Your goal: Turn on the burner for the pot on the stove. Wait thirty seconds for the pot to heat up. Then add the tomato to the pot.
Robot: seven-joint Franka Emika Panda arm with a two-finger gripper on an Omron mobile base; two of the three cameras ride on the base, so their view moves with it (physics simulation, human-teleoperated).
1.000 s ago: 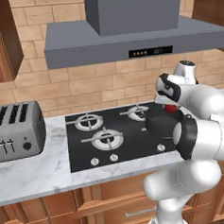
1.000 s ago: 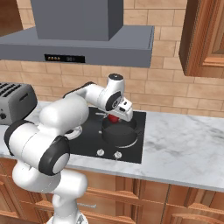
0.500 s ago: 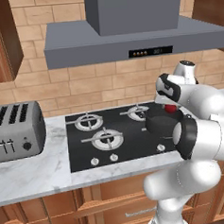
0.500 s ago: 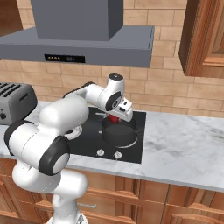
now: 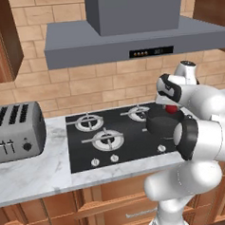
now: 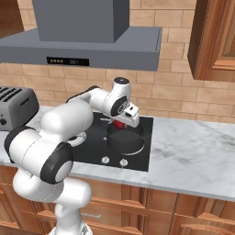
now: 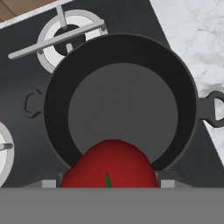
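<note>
A tan brick wall (image 5: 74, 83) runs behind everything, with brown wooden cabinets (image 6: 215, 41) hung high on it and more wooden fronts below; a broad grey hood (image 5: 133, 37) juts out over the cooking area, and its small dark display strip shows a few lit marks too small for me to read; beneath lies the white marble counter (image 6: 193, 151), bare to the right of the cooktop; set into it is the stove (image 5: 84, 154), glossy black, with silver ring burners, grey grates and a row of small silver knobs along its front edge; a grey toaster (image 5: 13, 131) stands on the counter well apart to the left of it; the pot (image 7: 122, 103), low, round and charcoal black with a loop handle at each side, sits on the stove's right front burner, nothing lying on its floor; I hold my fingers (image 7: 49, 183) above its near rim, spread wide around the tomato (image 7: 109, 164), which sits between them, red with a small green mark, hanging just over the pot's edge.
</note>
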